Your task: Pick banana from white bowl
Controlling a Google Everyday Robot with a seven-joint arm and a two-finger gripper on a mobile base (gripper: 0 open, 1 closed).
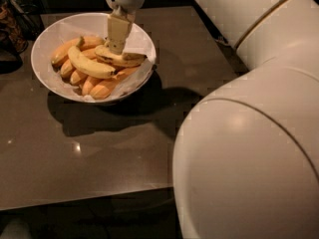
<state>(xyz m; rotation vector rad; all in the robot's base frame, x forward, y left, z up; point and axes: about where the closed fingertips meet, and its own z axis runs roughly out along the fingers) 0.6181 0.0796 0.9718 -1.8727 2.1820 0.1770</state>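
Note:
The white bowl (42, 43) stands at the back left of the dark table, full of bananas. The banana (127, 60), yellow with dark blotches and dark ends, lies on top of the pile at the bowl's right side. My gripper (115, 46) comes straight down from above and its cream tip is at the banana's middle. The tip hides part of the banana.
A smoother yellow banana (89, 66) lies across the pile, with small orange bananas (102, 88) under and around it. My bulky white arm (249, 148) fills the right half of the view. Dark objects (10, 31) stand left of the bowl. The table's front edge (84, 199) runs low.

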